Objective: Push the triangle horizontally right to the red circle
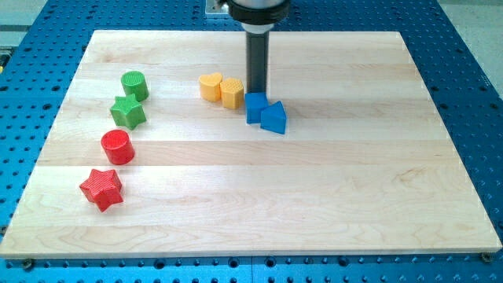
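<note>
Camera view shows the blue triangle point(274, 118) far right of the red circle point(117, 146), nearly all pushing left undone, no claw seen, my tip point(256, 93) parked behind the blue cube point(255, 108).

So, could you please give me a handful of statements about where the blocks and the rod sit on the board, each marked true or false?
1. My tip stands just above the blue cube, toward the view's top. True.
2. The blue triangle lies to the view's left of the red circle. False: it lies well to the view's right of it.
3. The two yellow blocks sit side by side, touching. True.
4. The red star is the block nearest the view's top. False: it is the lowest; the green cylinder and the yellow blocks sit highest.
5. The green star lies between the green cylinder and the red circle. True.
</note>
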